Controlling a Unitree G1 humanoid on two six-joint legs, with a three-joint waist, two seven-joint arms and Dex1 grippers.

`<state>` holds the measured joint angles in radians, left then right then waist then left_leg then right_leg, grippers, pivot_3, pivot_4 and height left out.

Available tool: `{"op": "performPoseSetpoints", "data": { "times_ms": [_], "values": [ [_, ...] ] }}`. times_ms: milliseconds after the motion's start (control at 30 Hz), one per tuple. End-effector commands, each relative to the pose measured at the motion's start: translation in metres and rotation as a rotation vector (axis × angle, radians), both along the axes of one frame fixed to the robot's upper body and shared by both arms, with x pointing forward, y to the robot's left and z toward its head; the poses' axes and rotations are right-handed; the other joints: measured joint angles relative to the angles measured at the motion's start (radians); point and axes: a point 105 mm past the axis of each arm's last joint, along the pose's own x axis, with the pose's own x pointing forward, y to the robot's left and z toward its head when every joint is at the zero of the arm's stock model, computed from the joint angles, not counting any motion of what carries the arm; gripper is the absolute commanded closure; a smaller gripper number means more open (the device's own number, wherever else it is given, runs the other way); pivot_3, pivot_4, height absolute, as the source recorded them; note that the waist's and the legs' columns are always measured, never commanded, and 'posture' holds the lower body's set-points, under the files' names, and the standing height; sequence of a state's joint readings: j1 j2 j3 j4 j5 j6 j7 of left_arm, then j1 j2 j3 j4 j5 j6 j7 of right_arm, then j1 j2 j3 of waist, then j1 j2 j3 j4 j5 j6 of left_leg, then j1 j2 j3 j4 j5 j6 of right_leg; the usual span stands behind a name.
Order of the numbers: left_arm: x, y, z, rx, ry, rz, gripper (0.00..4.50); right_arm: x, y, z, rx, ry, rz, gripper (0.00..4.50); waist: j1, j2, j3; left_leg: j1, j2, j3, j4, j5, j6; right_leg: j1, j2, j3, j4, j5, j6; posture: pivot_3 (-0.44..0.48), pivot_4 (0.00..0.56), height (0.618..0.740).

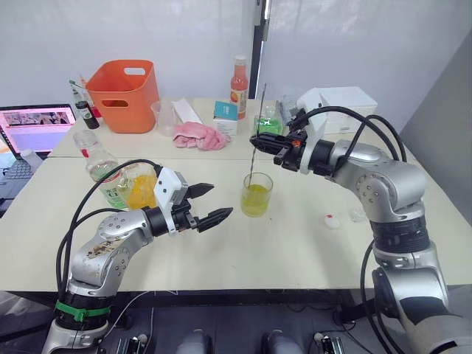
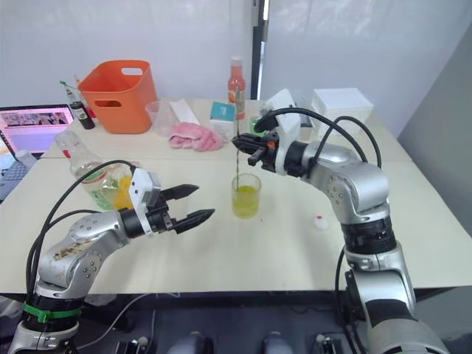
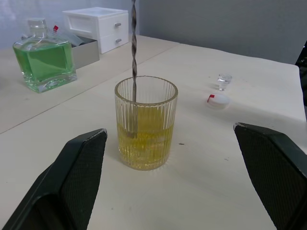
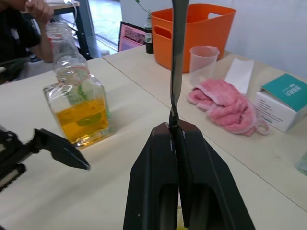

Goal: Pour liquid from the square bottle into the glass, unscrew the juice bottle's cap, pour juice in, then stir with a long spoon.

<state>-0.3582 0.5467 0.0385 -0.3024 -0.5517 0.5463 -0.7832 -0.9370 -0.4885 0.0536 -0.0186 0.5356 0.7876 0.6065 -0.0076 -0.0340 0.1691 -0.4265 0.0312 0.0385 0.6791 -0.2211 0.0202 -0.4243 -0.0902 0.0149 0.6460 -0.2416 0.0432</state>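
Standing on one table (image 1: pixel 310 243) are two square bottles, the square bottle (image 1: pixel 141 190) beside the juice bottle (image 1: pixel 103 171), one glass (image 1: pixel 257 195) between both grippers, and one cap (image 1: pixel 332 220). The right gripper (image 1: pixel 256 140) pinches the long spoon (image 1: pixel 254 151) upright in the glass; the left gripper (image 1: pixel 210 203) gapes wide, empty.

Glass (image 3: pixel 146 122) ribbed, yellow liquid; long spoon (image 3: pixel 134 48) silver, twisted.

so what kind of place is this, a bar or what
More likely an office or lab set up for a drink-mixing trial than a bar: plain pale tables, an open laptop at the edge, a white drawer unit, and an orange bin among the bottles.
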Motion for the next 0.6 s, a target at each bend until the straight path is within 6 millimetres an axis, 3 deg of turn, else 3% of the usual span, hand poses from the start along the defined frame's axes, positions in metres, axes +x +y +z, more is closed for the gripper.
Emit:
{"op": "performPoseSetpoints", "data": {
  "times_ms": [33, 233, 400, 600],
  "values": [
    [-0.006, -0.004, 0.013, 0.008, -0.054, -0.024, 0.03, 0.002, -0.016, 0.023, -0.001, -0.097, -0.05, 4.5, 0.002, 0.0, 0.0, 0.0, 0.0, 0.0, 0.0, 0.0, 0.0, 0.0, 0.0, 0.0, 0.0, 0.0, 0.0, 0.0, 0.15, 0.715],
    [-0.006, -0.002, 0.012, 0.013, -0.051, -0.023, 0.03, -0.01, -0.023, 0.019, -0.08, -0.069, -0.009, 4.5, 0.002, 0.0, 0.0, 0.0, 0.0, 0.0, 0.0, 0.0, 0.0, 0.0, 0.0, 0.0, 0.0, 0.0, 0.0, 0.0, 0.15, 0.715],
    [-0.006, -0.002, 0.012, 0.011, -0.048, -0.021, 0.03, -0.029, -0.012, 0.019, -0.099, -0.043, 0.07, 4.5, -0.002, 0.0, 0.0, 0.0, 0.001, -0.001, 0.0, 0.0, 0.0, 0.0, 0.0, 0.0, 0.0, 0.0, 0.0, 0.0, 0.15, 0.715],
    [-0.006, -0.002, 0.012, 0.01, -0.05, -0.019, 0.03, -0.025, -0.001, 0.022, -0.043, -0.041, 0.077, 4.5, -0.004, 0.0, 0.0, 0.0, 0.001, -0.001, 0.0, 0.0, 0.0, 0.0, 0.0, 0.0, 0.0, 0.0, 0.0, 0.0, 0.15, 0.715]
  ]
}}
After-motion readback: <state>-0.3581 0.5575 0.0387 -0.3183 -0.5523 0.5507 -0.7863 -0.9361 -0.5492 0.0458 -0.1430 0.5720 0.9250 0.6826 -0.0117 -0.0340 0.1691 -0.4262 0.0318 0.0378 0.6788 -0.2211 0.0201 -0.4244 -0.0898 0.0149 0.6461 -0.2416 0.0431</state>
